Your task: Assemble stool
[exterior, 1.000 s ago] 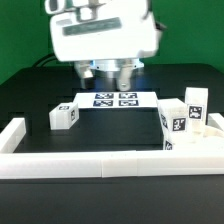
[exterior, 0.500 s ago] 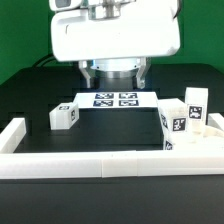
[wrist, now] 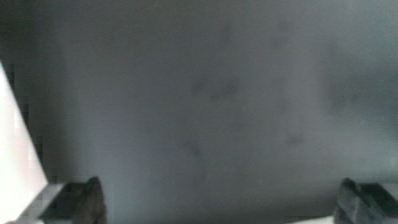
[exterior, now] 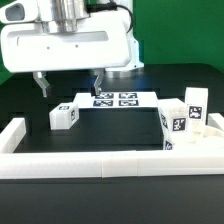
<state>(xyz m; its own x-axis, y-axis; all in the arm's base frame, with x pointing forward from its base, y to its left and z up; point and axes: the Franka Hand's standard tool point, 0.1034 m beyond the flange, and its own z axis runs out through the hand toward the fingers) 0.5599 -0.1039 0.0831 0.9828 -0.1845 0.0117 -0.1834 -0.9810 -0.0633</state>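
Observation:
My gripper (exterior: 70, 82) hangs open and empty above the black table, with its fingers wide apart. It is just above and behind one short white tagged leg (exterior: 65, 115) lying at the exterior view's left. More white tagged stool parts (exterior: 175, 125) stand clustered at the exterior view's right, with an upright leg (exterior: 195, 103) among them. I cannot make out the round seat clearly there. In the wrist view the gripper (wrist: 222, 205) shows only its two dark fingertips (wrist: 71, 200) over bare dark table, with nothing between them.
The marker board (exterior: 113, 99) lies flat on the table behind the middle. A long white rail (exterior: 100, 162) runs along the front, with a short arm (exterior: 12, 133) at the exterior view's left. A pale strip (wrist: 11, 150) shows at the wrist view's edge.
The gripper has moved toward the exterior view's left, from above the marker board to above the lone leg. Its fingers are still wide apart. The parts have not moved.

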